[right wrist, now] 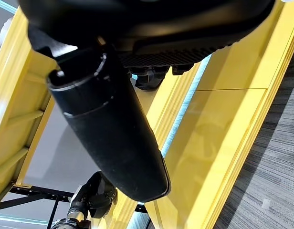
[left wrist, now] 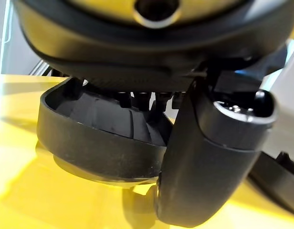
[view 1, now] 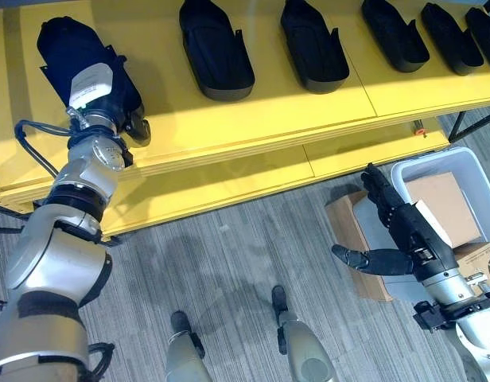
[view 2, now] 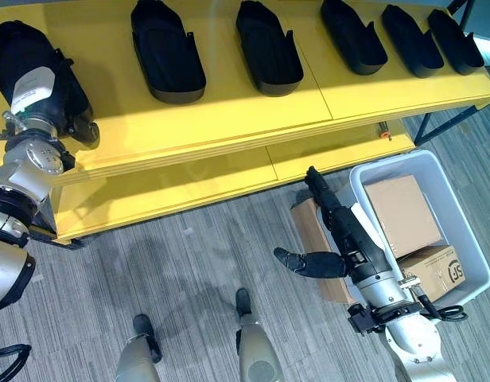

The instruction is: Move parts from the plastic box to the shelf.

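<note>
A black, tray-shaped part lies on the yellow shelf under the left hand, thumb on its rim.

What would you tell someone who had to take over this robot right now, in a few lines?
Left hand: on the yellow shelf, fingers down inside the leftmost black part; whether it grips cannot be told.
Right hand: open and holding nothing, hanging over the floor beside the plastic box.
Done: six black parts sit in a row on the shelf top, counting the one under the left hand.
Left: the box shows cardboard boxes; no black parts can be made out in it. Check the box before reaching in again.
</note>
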Tool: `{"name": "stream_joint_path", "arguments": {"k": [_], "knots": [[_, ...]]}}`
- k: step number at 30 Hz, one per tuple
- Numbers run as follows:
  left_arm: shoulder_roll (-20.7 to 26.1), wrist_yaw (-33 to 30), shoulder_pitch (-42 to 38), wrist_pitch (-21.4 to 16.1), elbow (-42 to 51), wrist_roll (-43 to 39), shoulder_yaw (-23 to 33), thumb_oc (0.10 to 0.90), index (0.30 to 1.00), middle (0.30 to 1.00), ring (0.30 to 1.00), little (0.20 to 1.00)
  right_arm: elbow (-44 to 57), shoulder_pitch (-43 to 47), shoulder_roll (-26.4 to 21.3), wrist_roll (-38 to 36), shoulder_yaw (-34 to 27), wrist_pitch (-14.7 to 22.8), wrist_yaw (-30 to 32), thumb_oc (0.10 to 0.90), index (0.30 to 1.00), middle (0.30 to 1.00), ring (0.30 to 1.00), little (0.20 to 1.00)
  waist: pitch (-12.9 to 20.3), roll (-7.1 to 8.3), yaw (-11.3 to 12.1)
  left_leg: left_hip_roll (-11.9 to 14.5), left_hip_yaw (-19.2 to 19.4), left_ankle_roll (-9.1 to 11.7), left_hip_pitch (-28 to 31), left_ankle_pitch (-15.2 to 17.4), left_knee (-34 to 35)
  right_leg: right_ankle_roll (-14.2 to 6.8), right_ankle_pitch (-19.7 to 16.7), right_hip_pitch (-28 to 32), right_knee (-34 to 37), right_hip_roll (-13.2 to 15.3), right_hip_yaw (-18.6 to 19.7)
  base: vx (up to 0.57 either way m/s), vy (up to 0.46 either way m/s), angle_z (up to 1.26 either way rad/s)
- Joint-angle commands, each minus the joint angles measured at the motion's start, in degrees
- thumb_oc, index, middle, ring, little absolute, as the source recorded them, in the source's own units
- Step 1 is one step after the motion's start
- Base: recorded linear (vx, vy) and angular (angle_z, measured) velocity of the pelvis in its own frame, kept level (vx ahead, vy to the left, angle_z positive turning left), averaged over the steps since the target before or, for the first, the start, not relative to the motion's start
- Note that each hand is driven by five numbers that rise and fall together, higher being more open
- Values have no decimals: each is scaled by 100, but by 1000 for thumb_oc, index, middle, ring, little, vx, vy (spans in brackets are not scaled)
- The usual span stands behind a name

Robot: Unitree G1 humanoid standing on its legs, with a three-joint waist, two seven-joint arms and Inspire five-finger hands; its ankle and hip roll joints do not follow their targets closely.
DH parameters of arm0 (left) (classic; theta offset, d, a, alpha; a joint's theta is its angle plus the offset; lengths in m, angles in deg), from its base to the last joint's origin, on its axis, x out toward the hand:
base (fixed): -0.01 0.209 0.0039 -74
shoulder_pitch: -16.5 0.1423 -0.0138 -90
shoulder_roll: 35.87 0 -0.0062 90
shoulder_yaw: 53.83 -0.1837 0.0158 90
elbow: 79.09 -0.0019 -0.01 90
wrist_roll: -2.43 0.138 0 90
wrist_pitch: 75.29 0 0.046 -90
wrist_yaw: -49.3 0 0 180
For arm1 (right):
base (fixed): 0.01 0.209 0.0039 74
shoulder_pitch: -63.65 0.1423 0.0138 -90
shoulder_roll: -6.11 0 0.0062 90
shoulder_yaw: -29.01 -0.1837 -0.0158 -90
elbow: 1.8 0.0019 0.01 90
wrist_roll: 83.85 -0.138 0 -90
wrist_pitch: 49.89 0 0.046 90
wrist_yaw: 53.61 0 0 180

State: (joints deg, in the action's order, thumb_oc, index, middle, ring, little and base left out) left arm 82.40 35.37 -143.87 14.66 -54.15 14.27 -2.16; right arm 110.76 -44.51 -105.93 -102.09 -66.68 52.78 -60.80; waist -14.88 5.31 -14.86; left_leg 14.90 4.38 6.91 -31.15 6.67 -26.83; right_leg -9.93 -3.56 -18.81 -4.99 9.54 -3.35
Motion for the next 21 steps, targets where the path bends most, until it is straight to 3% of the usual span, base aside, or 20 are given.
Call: {"name": "stream_joint_path", "arguments": {"k": [1, 21], "knots": [[545, -66, -770, 39, -134, 482, -169, 900, 1000, 1000, 1000, 1000, 583, 250, -268, -359, -875, 443, 68, 900, 1000, 1000, 1000, 1000, 241, -17, 50, 155, 50, -161, -61, -2, -11, -101, 842, 873, -263, 171, -179, 0, 0, 0], [750, 323, -886, 35, -198, 1076, -657, 900, 1000, 1000, 1000, 1000, 700, 178, -229, -425, -1066, 375, -66, 900, 1000, 1000, 1000, 1000, 245, -43, 76, 147, 17, -170, -126, 14, -41, -88, 856, 865, -271, 162, -196, 0, 0, 0]]}}
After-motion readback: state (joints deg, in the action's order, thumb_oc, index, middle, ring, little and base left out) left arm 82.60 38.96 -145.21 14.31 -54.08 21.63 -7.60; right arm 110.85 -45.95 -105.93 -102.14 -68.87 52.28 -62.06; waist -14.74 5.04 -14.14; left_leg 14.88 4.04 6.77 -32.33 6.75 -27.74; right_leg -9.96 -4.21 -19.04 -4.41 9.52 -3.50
